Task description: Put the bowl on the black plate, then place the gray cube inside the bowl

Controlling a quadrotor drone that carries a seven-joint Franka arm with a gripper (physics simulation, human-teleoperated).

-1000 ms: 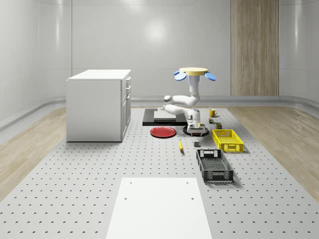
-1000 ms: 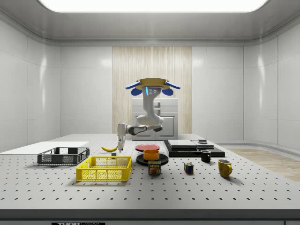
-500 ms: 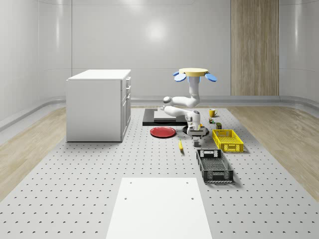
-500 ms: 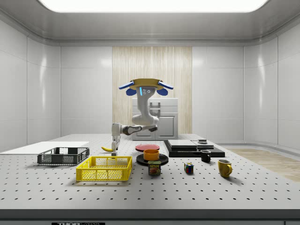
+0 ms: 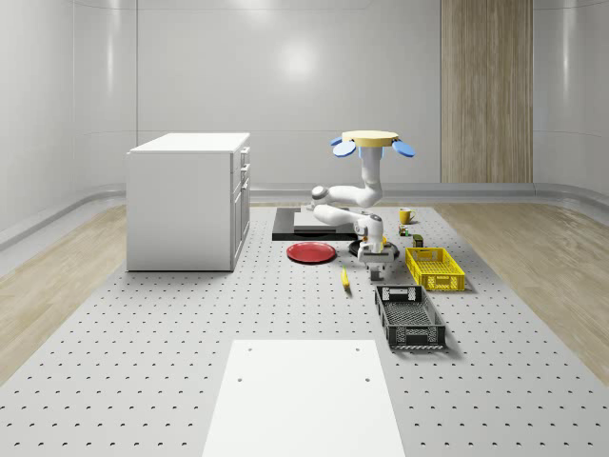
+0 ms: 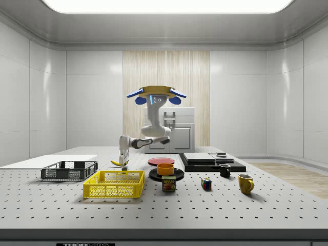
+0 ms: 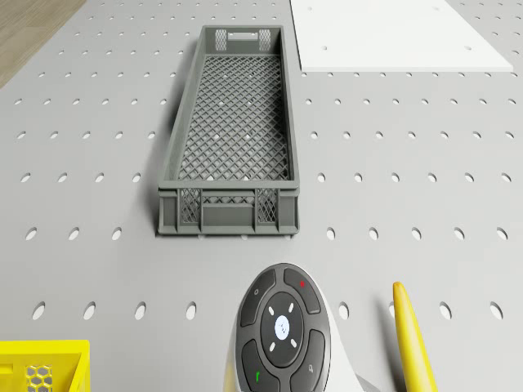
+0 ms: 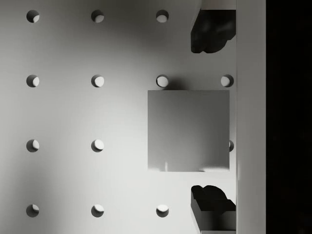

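Observation:
The gray cube (image 8: 188, 130) lies on the perforated table. My gripper (image 8: 210, 119) hangs straight above it, open, one finger (image 8: 210, 34) on each side and neither touching it. The gripper (image 5: 378, 265) sits low over the table between the banana and the yellow basket, and it appears again as the gripper (image 6: 123, 160) in the side view. The orange bowl (image 6: 165, 168) stands on the black plate (image 6: 177, 176), to the side view's right of the gripper. The drone (image 5: 371, 141) hovers high above the plate area with its arm bent downward.
A yellow basket (image 5: 435, 268) and a dark gray crate (image 7: 229, 131) flank the gripper, and a banana (image 7: 413, 339) lies close beside it. A red plate (image 5: 311, 252), a white cabinet (image 5: 188, 200), a can (image 6: 168, 183), a puzzle cube (image 6: 206, 183) and mugs (image 6: 245, 183) stand farther off.
The drone and arm have shifted toward the side view's left, away from the bowl on the plate. The gripper has come down over the gray cube.

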